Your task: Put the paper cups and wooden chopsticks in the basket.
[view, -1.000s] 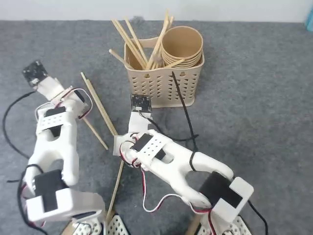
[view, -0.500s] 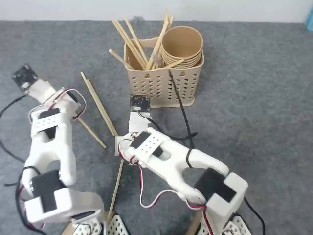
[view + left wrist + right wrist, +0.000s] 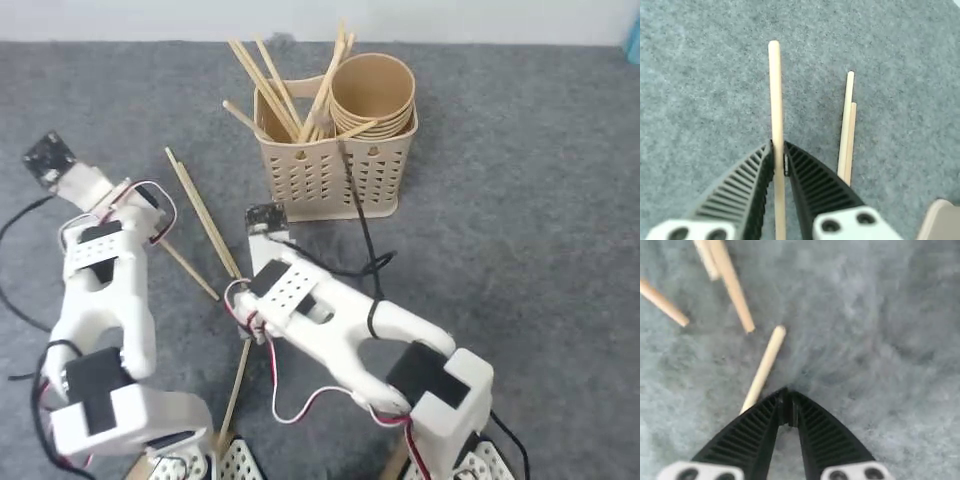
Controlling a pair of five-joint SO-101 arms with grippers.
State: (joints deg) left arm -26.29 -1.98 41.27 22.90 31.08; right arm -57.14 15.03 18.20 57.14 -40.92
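Basket (image 3: 310,180) holds paper cups (image 3: 372,90); chopsticks (image 3: 203,213) lie beside

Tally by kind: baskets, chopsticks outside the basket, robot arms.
Basket: 1
Chopsticks outside it: 4 (held chopstick, side-by-side pair, lone chopstick)
Robot arms: 2 (left arm, right arm)
Total: 7

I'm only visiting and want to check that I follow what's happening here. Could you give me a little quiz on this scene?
1. True or false: the paper cups stand inside the basket.
2. What does the left gripper clamp? A: a cup. B: a chopstick. C: nothing.
3. Fill in: the right gripper is shut and holds ____.

Key: 1 true. 2 B. 3 nothing; a chopstick lies on the table beside it.
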